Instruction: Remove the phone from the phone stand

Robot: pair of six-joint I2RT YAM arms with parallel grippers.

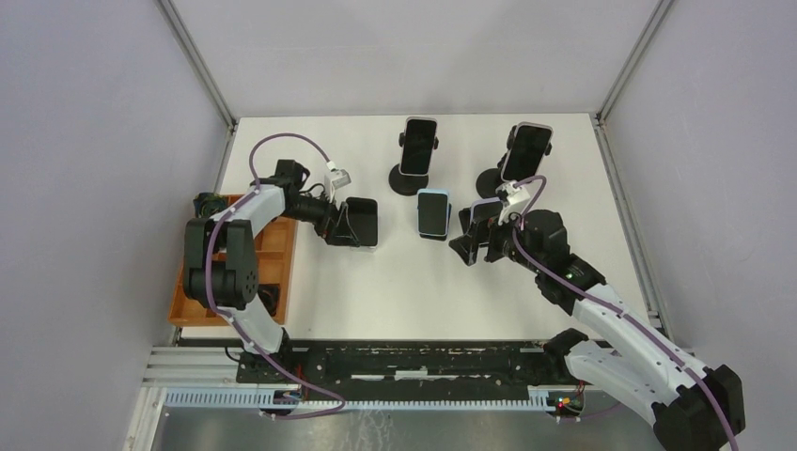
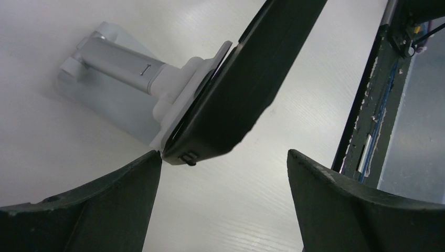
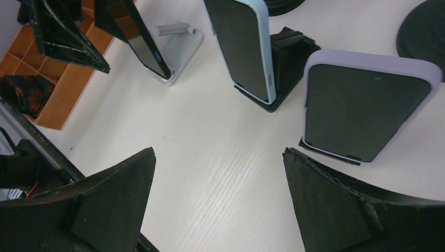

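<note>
A black phone (image 2: pixel 246 79) leans on a silver stand (image 2: pixel 120 63) at the left of the table, where the top view also shows the phone (image 1: pixel 362 222). My left gripper (image 2: pixel 224 157) is open around the phone's lower end; its left fingertip (image 2: pixel 155 157) sits right by the phone's bottom corner, and the right one stands well clear. My right gripper (image 3: pixel 219 152) is open over bare table with nothing between its fingers. Just beyond its right fingertip stands a lavender-cased phone (image 3: pixel 362 105). A blue-cased phone (image 3: pixel 244 47) stands on a black stand to the left of it.
Two more phones (image 1: pixel 417 146) (image 1: pixel 526 150) stand on black round-base stands at the back. An orange compartment tray (image 1: pixel 273 258) lies at the table's left edge under the left arm. The table's front edge (image 2: pixel 362 131) runs well clear of the left gripper.
</note>
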